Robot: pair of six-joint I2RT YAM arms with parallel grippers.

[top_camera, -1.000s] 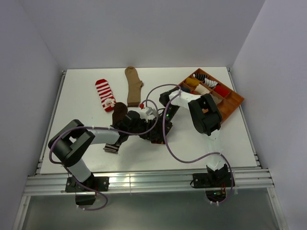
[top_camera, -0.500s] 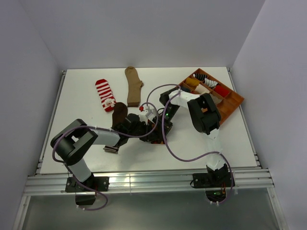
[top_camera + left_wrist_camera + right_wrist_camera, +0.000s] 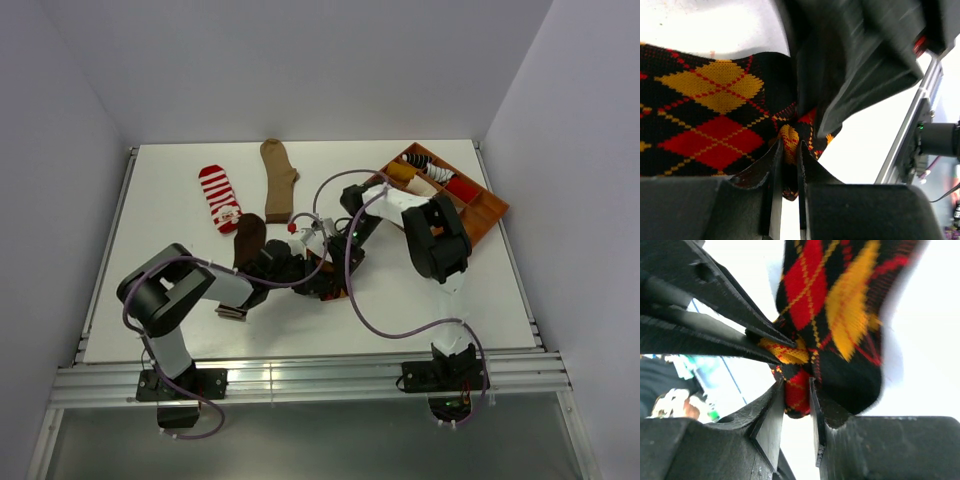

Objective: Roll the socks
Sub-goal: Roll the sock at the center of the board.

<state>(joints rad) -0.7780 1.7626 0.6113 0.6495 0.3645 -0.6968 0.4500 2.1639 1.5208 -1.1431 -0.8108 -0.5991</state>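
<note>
The black argyle sock (image 3: 715, 115) with red and yellow diamonds lies mid-table, mostly hidden under both arms in the top view (image 3: 325, 283). My left gripper (image 3: 788, 156) is shut on a pinched fold of it. My right gripper (image 3: 797, 392) is opening around the same sock (image 3: 840, 305), right beside the left fingers (image 3: 715, 335). The two grippers meet at one spot in the top view (image 3: 318, 266). A dark brown sock (image 3: 248, 240) lies just left of them. A tan sock (image 3: 278, 180) and a red-and-white striped sock (image 3: 219, 198) lie farther back.
A brown divided tray (image 3: 488, 215) with several rolled socks sits at the back right. A purple cable (image 3: 352, 290) loops over the table between the arms. A metal rail (image 3: 300, 378) runs along the near edge.
Both grippers have stayed almost in place over the argyle sock, and the left gripper has closed. The other socks have not moved.
</note>
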